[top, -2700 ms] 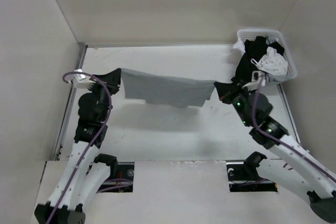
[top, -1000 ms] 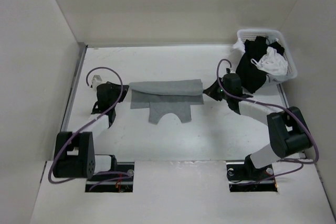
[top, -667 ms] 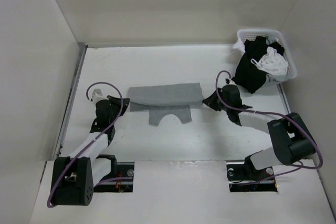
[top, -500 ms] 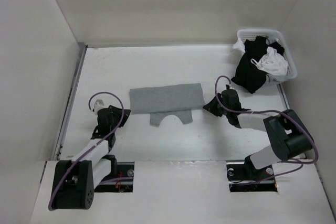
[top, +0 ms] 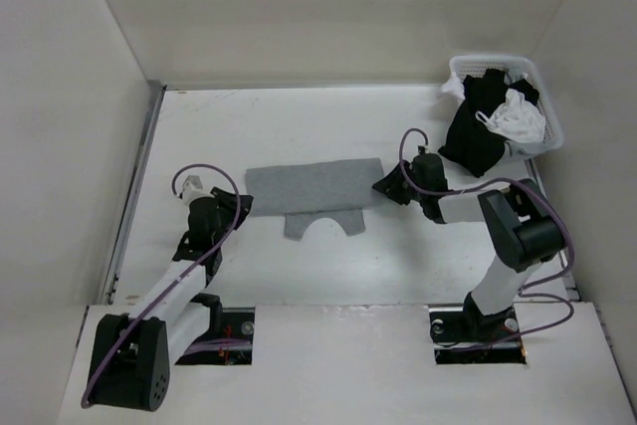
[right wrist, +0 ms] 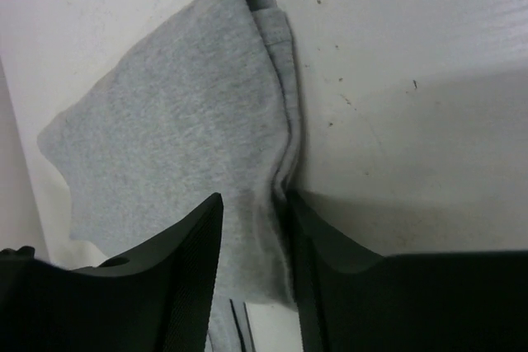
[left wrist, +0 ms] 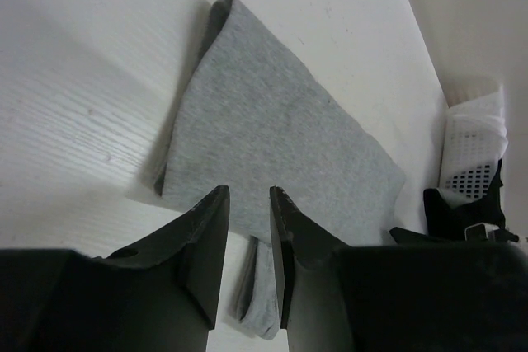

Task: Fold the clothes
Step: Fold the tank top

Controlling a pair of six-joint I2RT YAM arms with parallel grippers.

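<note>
The clothes, a light grey tank top [top: 314,189], lie flat on the white table, folded across into a band, with the straps [top: 320,223] sticking out toward the near side. My left gripper [top: 242,205] sits low at the top's left end, open. In the left wrist view nothing is pinched in that gripper [left wrist: 249,208], and the grey cloth [left wrist: 280,121] lies beyond its tips. My right gripper [top: 382,186] is at the right end, open. The folded edge [right wrist: 285,146] runs loosely between that gripper's [right wrist: 252,216] spread fingers [right wrist: 186,261].
A white basket [top: 546,103] at the back right holds black garments [top: 476,136], one hanging over its front, and a small white garment [top: 518,118]. A metal rail [top: 139,181] runs along the table's left edge. Pale walls close in the table.
Both grippers were shut on the top's ends a second ago and have opened, letting go. The top settled flat, a little nearer than before. Both arms came down low at its ends.
</note>
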